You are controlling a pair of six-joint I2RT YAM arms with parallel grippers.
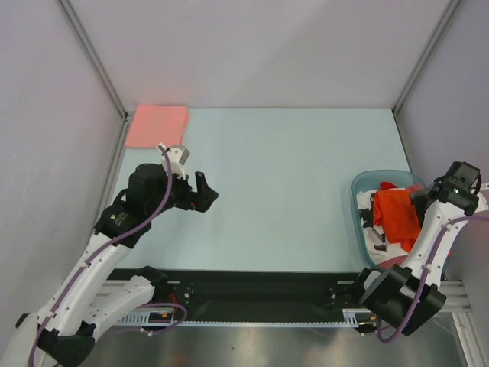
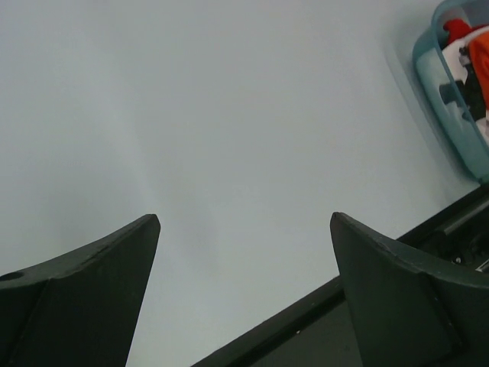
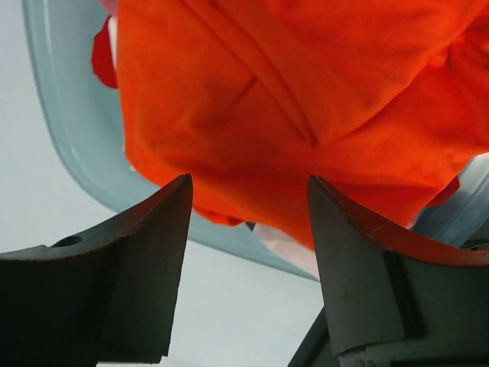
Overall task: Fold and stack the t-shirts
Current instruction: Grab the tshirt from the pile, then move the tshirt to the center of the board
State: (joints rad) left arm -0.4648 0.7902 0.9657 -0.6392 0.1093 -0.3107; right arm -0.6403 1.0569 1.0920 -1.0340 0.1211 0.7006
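Left gripper wide open, empty. Right gripper jaws apart, nothing gripped, over orange-red shirt in right tub.

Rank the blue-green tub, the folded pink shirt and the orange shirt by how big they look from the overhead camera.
1. blue-green tub, clearly largest.
2. folded pink shirt and orange shirt: about alike. The orange one lies crumpled in the tub, so I will not rank them.

Pale blue table: folded salmon-pink t-shirt flat at far-left corner, translucent tub at right edge.
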